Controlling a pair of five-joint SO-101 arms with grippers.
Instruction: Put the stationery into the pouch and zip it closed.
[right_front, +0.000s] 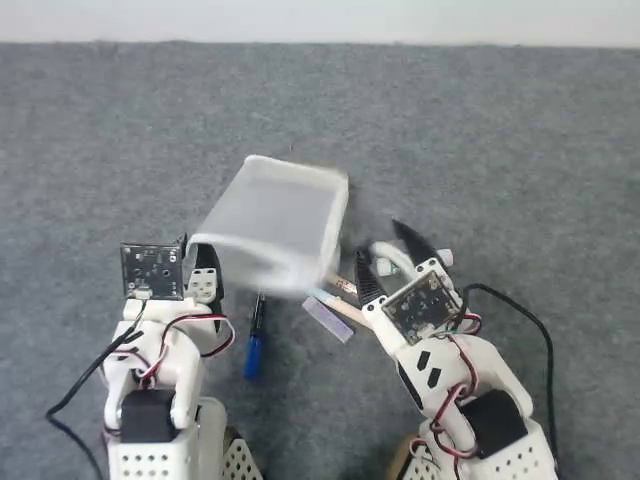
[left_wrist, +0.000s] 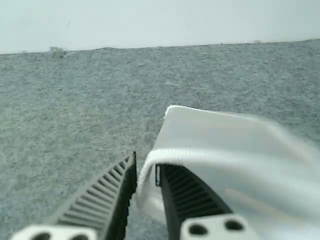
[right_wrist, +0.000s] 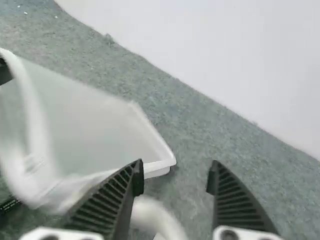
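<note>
Pouch (right_front: 280, 220) is up off the desk (right_front: 480, 130), tilted, its long axis running away from the arms and its open mouth facing back toward them. It's translucent white, but I can't tell what's inside. Left gripper (left_wrist: 146, 162) is pinched on the mouth's rim, one finger inside and one outside. Right gripper (right_wrist: 176, 167) is spread wide beside the pouch's other near corner, holding nothing. Below the mouth, a blue pen (right_front: 255, 345) and a lavender stick (right_front: 330, 318) lie on the desk.
</note>
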